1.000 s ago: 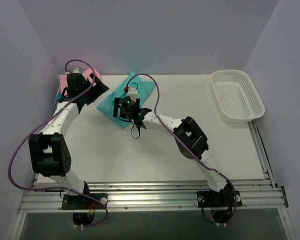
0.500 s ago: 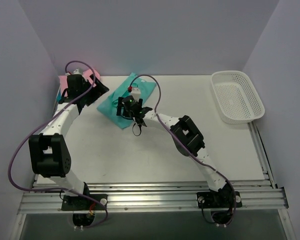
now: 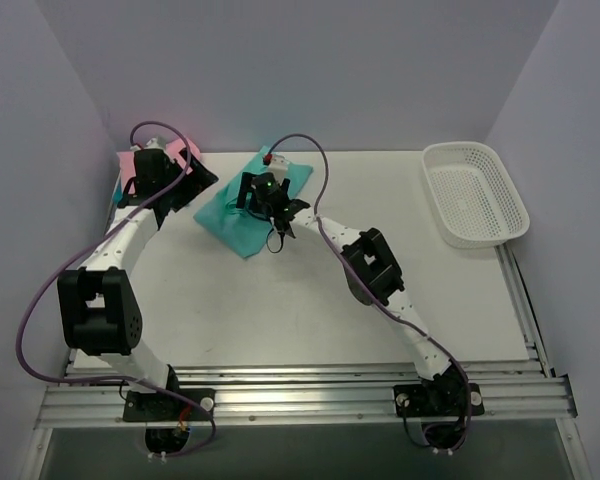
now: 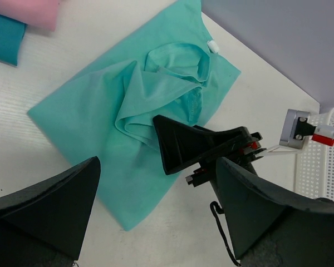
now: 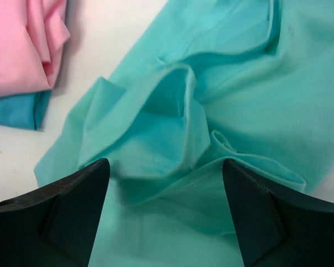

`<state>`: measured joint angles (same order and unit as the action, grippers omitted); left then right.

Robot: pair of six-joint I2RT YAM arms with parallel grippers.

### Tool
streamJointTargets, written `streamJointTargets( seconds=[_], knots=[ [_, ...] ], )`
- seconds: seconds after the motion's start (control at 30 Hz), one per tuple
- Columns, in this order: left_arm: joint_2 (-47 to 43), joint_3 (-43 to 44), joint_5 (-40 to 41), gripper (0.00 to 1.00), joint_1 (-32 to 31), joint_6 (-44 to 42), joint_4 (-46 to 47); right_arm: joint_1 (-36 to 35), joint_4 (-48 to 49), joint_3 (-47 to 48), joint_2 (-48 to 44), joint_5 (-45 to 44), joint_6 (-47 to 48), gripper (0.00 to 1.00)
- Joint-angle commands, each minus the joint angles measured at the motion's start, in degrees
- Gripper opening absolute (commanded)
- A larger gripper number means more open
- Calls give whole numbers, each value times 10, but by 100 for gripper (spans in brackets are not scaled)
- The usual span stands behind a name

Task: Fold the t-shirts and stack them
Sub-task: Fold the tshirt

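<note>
T-shirts lie along the far edge of the table. At the far left corner a folded pink t-shirt rests on top of a folded darker teal-blue t-shirt, the two touching as a small stack.

Just right of that stack hangs the left claw. Its jaws are spread wide with nothing between them, and it has not moved over the last second.

Next comes the teal-green t-shirt, spread out near the far edge but rumpled, with a loose ridge of cloth bunched up in its middle.

Over that shirt is the right claw. In the last second it has travelled from the shirt's near edge towards the far edge, and it now sits above the bunched ridge. Its jaws stand well apart, one on each side of the ridge, gripping nothing. Whether the tips touch the cloth cannot be told.

This move suggests the right arm is passing over the ridge towards the shirt's far edge, so that the last shirt can be smoothed or folded. Two shirts look finished; this one is not yet folded or stacked.

At the far right corner sits a white mesh basket, well apart from the shirts.
</note>
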<state>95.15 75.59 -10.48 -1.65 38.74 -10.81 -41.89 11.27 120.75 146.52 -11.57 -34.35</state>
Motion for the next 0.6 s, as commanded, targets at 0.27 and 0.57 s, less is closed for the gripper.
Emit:
streamJointTargets(
  seconds=[0.27, 0.57],
  knots=[
    [-16, 3, 12, 94, 1, -13, 24, 95, 62, 118, 33, -35, -1, 80],
    [-14, 0, 14, 94, 0, -10, 27, 103, 90, 42, -50, -13, 9, 84]
  ],
)
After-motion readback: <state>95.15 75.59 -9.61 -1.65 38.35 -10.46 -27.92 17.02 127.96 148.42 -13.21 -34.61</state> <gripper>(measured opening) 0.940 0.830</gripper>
